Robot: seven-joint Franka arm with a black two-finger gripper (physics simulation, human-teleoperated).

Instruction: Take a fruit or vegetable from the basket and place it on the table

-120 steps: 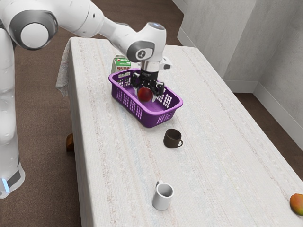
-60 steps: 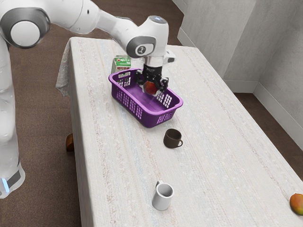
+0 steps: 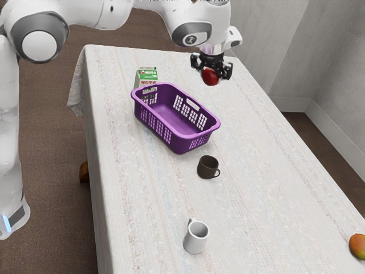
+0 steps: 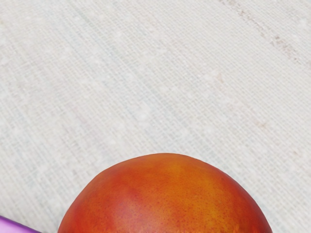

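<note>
In the exterior view my gripper [image 3: 211,74] is raised over the table [image 3: 256,148], beyond the basket's rim on the exterior view's right. It is shut on a round red fruit [image 3: 210,77], held between its two fingers. The purple basket [image 3: 178,136] stands upright, and no fruit shows inside it. In the wrist view the red-orange fruit [image 4: 167,199] sits large at the lower edge, with the white cloth [image 4: 146,87] beneath and a bit of the purple basket [image 4: 17,227] beside it.
A green and white carton [image 3: 147,77] stands behind the basket. Nearer are a dark mug [image 3: 207,167] and a white mug [image 3: 195,237]. A mango-like fruit [image 3: 359,246] lies at the exterior view's far right edge.
The gripper has risen out of the basket with the red fruit and moved toward the exterior view's right, past the rim. Basket, carton and mugs have stayed put.
</note>
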